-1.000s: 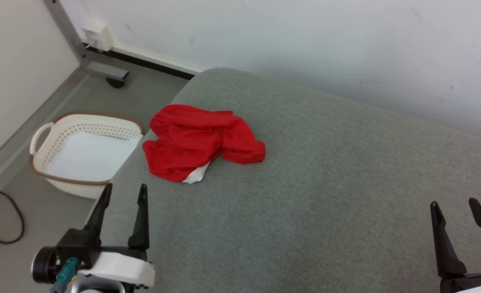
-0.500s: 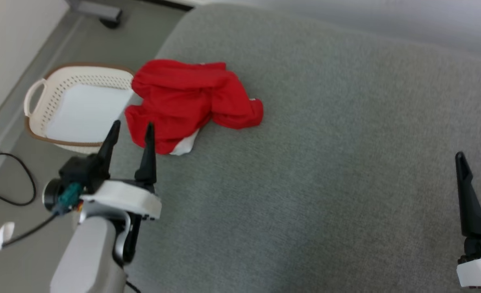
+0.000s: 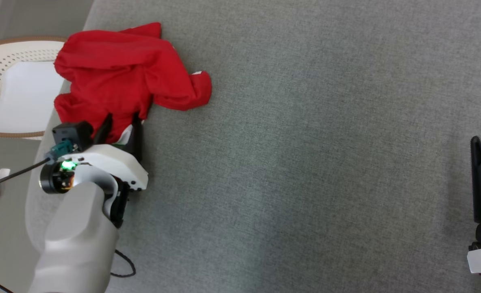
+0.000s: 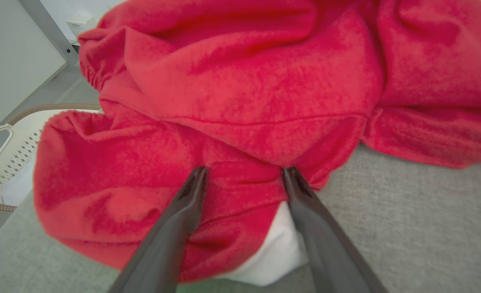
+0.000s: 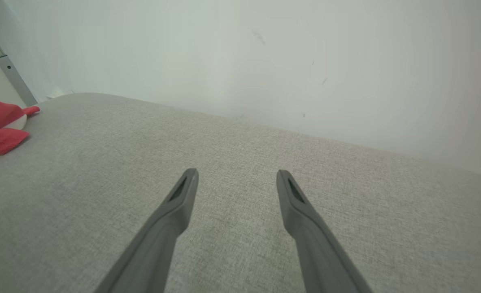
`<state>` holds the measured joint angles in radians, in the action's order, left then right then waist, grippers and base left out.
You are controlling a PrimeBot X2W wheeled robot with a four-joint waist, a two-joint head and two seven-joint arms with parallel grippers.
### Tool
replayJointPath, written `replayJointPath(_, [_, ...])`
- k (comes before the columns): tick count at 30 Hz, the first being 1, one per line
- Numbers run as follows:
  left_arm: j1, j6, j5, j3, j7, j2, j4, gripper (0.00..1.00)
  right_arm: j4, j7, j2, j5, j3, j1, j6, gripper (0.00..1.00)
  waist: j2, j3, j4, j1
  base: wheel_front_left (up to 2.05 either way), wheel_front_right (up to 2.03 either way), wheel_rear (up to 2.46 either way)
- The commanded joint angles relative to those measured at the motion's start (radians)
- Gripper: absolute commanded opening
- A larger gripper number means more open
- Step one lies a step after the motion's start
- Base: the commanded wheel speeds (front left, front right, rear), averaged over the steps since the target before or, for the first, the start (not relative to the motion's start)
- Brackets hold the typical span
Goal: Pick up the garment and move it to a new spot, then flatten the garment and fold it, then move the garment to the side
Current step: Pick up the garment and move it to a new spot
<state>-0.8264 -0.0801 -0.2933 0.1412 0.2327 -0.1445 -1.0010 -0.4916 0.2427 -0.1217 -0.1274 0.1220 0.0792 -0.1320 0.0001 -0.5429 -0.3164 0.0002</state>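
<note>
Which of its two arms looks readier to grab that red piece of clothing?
The left. The left gripper sits open at the near edge of the red garment, fingers astride a fold. The right gripper hangs open over bare grey cushion, far from it.

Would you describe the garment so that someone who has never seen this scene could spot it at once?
A wide grey cushion lies before the robot. At its left edge, beside a cream perforated basket on the floor, lies a crumpled garment. It is the one bright red thing there, with a white patch at its near edge, by the open left end effector.
</note>
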Motion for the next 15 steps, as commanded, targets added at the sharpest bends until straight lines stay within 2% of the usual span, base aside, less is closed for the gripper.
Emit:
replayJointPath(1, [0.004, 0.003, -0.006, 0.008, -0.005, 0.009, -0.027, 0.13, 0.002, -0.009, 0.001, -0.003, 0.006, 0.008, 0.003, 1.00, -0.0001, 0.007, 0.002, -0.0002, 0.00, 0.00, 0.00])
replayJointPath(2, [-0.003, 0.005, -0.006, 0.004, 0.005, 0.003, -0.035, 0.00, 0.005, -0.016, 0.002, 0.001, 0.008, 0.008, 0.003, 1.00, -0.0001, 0.015, 0.002, -0.0002, 0.00, 0.00, 0.00])
replayJointPath(7, [0.003, 0.018, 0.000, -0.022, 0.032, -0.030, 0.006, 0.00, 0.032, -0.049, 0.017, -0.002, 0.004, 0.004, 0.003, 1.00, -0.0001, 0.077, 0.008, -0.0002, 0.00, 0.00, 0.00])
replayJointPath(15, [0.176, 0.075, 0.024, -0.128, 0.032, -0.074, 0.351, 0.00, 0.087, -0.107, 0.047, -0.018, -0.023, -0.027, 0.003, 1.00, -0.0001, 0.228, 0.035, -0.0002, 0.00, 0.00, 0.00])
